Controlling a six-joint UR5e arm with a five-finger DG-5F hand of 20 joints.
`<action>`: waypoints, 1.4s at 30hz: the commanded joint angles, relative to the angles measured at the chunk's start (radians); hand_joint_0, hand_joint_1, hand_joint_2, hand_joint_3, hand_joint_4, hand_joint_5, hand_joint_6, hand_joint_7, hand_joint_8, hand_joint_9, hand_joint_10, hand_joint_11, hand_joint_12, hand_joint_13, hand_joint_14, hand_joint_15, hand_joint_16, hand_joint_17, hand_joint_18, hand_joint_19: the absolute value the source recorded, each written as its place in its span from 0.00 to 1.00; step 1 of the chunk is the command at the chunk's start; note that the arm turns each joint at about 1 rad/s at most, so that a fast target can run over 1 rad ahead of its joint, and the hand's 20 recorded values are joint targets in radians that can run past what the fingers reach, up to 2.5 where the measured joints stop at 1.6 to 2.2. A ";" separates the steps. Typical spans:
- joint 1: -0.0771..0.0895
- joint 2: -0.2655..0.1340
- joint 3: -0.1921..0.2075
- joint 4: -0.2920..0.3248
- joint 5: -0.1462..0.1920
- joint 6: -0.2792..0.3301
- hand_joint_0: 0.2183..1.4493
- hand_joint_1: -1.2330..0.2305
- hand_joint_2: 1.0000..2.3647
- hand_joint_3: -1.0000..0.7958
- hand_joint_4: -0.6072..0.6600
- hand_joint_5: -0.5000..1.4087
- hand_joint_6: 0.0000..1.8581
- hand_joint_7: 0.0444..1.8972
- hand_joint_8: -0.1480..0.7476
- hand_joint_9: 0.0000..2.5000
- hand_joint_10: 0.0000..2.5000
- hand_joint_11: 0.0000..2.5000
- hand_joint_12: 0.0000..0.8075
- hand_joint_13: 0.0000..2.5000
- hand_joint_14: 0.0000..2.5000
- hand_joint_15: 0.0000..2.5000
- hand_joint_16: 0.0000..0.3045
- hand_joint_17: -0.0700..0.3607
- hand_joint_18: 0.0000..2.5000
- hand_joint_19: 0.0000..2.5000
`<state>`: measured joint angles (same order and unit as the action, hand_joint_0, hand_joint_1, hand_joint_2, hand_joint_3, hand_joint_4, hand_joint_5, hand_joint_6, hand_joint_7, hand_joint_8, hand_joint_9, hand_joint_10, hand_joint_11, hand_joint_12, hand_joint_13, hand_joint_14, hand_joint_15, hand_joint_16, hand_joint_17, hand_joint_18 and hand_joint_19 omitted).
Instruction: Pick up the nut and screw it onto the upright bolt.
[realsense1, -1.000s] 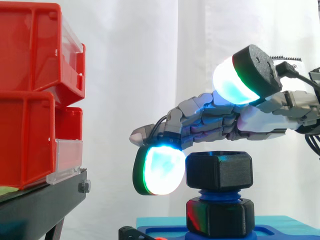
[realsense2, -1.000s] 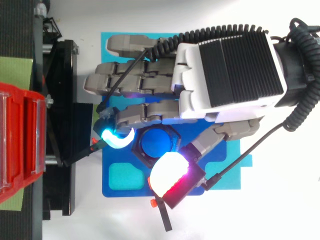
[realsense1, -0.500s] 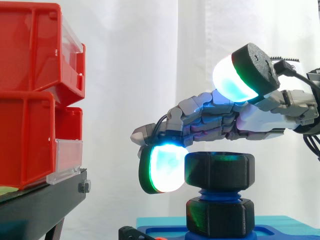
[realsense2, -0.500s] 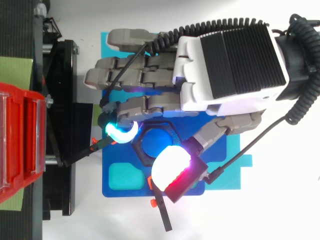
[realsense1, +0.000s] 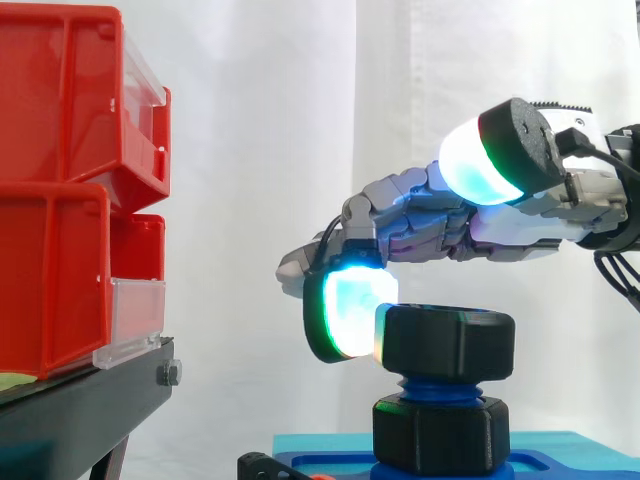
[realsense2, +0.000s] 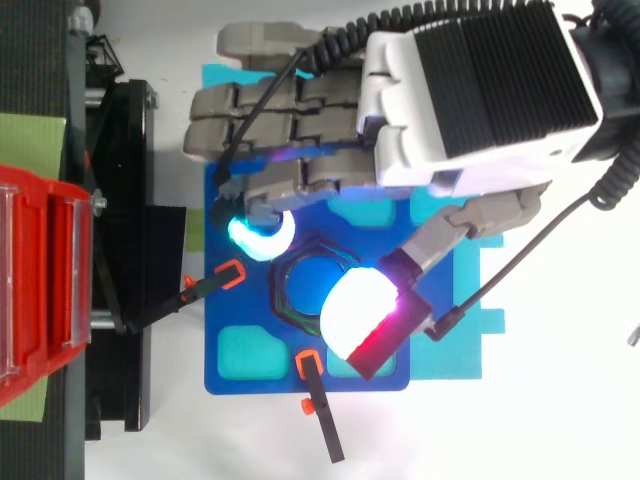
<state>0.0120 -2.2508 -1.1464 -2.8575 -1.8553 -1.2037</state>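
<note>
Hand lies mostly flat and relaxed above the nut. I see one fingertip bent down, touching the nut's left side, with the thumb pad raised well above it. That nut sits threaded on the upright blue bolt.

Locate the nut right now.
Side view: the nut sits low, right of centre, threaded on the upright blue bolt above a black hex collar; one of the hand's glowing fingers touches its left face.
</note>
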 joint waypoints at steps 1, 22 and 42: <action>-0.012 -0.001 0.008 -0.005 -0.018 -0.004 0.24 0.76 0.00 0.28 0.68 0.22 0.27 0.60 0.45 0.14 0.00 0.00 0.41 0.05 0.00 0.00 0.14 0.39 0.00 0.00; -0.021 0.000 0.149 -0.132 -0.068 -0.008 0.22 0.74 0.00 0.28 0.69 0.21 0.27 0.43 0.41 0.16 0.00 0.00 0.39 0.04 0.00 0.00 0.12 0.36 0.00 0.00; 0.029 -0.001 0.053 -0.020 -0.010 0.050 0.21 0.81 0.00 0.28 0.63 0.18 0.27 0.32 0.39 0.11 0.00 0.00 0.39 0.01 0.00 0.00 0.14 0.38 0.00 0.00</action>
<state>0.0378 -2.2518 -1.0900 -2.8921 -1.8668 -1.1623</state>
